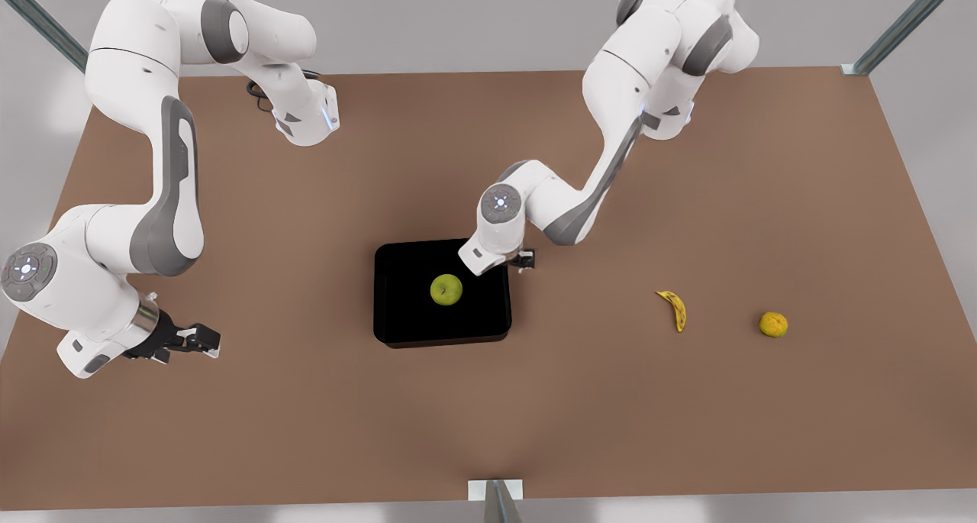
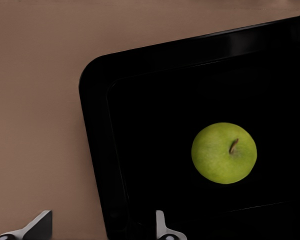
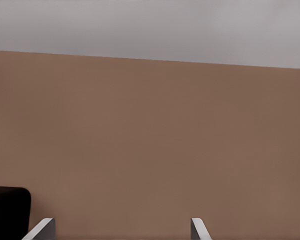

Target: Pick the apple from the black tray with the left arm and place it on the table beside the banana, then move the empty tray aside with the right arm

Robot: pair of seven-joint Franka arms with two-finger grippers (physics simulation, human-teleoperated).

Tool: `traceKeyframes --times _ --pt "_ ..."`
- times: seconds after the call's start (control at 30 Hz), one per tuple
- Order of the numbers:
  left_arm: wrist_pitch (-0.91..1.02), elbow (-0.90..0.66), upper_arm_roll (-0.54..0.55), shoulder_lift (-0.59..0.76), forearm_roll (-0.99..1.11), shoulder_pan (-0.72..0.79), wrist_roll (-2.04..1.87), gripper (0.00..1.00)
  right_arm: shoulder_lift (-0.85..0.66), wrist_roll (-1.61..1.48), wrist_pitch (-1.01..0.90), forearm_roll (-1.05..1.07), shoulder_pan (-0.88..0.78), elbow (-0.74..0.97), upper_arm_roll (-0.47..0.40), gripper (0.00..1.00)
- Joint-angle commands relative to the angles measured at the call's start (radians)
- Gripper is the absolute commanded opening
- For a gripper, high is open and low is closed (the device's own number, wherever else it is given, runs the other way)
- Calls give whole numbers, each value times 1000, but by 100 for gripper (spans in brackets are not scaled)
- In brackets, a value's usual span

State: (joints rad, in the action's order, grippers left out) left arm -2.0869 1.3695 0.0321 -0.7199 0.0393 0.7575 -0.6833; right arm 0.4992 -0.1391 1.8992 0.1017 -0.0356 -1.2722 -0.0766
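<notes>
Front view puts the black tray (image 1: 397, 309) near the middle of the table (image 1: 305, 431), with the apple (image 1: 446, 289) lying inside it, slightly toward the front view's right of the tray's centre. Well apart from the tray on the front view's right, the banana (image 1: 672, 308) lies on the bare brown tabletop, and a rounder yellow-orange fruit (image 1: 773, 324) sits just beyond it. The left gripper (image 1: 526, 260) hangs over the tray's far corner on the front view's right, not touching the apple; in the left wrist view its fingertips (image 2: 162, 227) stand spread, one over the tray's rim and one over the table, with the green apple (image 2: 224, 153) and its stem deeper inside the tray (image 2: 140, 75). The right gripper (image 1: 200, 340) waits low at the front view's left, well apart from the tray, and in the right wrist view its fingers (image 3: 197, 229) are spread over the table (image 3: 150, 140), a corner of the tray (image 3: 9, 212) at the edge
</notes>
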Motion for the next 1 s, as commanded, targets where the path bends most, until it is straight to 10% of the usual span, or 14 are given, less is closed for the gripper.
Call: traceKeyframes --times 0.0,0.17,0.97 --pt "-107 -105 -1 -81 47 20 -661 100 -1 -24 1 1 0 1 0 100" --pt "-107 -354 -23 -276 102 63 -690 100 1 -24 1 0 -1 1 0 100" --pt "-182 -346 -23 -352 237 146 -742 100 1 -24 1 -2 -1 1 0 100"
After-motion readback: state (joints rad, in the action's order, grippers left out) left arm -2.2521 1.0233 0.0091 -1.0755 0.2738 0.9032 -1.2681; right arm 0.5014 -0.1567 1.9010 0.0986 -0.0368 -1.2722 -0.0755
